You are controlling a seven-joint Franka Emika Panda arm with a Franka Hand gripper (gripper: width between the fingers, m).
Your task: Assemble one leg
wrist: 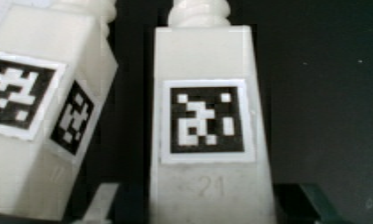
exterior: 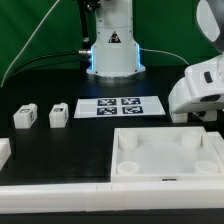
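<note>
In the wrist view a white leg (wrist: 204, 110) with a black-and-white tag and a screw tip at its far end lies between my fingers. My gripper (wrist: 209, 206) is closed on the leg. One finger (wrist: 105, 200) and the other stand on either side of the leg's near end, each with its dark pad against it. A second tagged leg (wrist: 41, 100) lies right beside the first. In the exterior view the white hand (exterior: 198, 92) is low at the right, and it hides the fingers and these legs.
Two more tagged legs (exterior: 24, 117) (exterior: 57, 115) stand at the exterior view's left, with another white part (exterior: 3, 151) at the left edge. The marker board (exterior: 120, 106) lies mid-table. The square panel (exterior: 165, 156) is in front, and a long white bar (exterior: 100, 197) runs along the near edge.
</note>
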